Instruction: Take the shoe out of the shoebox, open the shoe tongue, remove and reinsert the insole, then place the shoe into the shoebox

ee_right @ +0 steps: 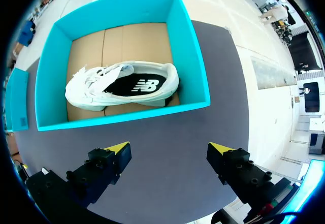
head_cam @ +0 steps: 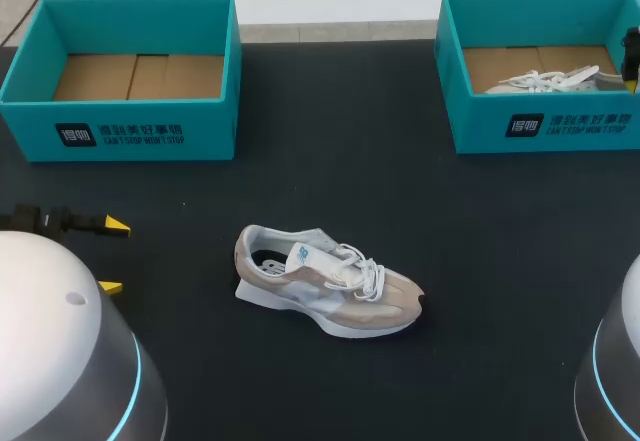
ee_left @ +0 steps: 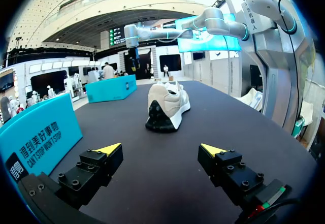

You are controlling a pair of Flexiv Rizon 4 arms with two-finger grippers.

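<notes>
A beige and light-blue sneaker lies on its sole in the middle of the black table, toe to the right, laces loose. In the left wrist view the same sneaker stands well ahead of my left gripper, which is open and empty; its fingertips show at the table's left. A white sneaker lies inside the right teal shoebox. My right gripper hovers open and empty above the table just outside this box's near wall.
An empty teal shoebox with a cardboard floor stands at the back left. The right shoebox stands at the back right. Black table surface lies between the boxes and around the beige sneaker.
</notes>
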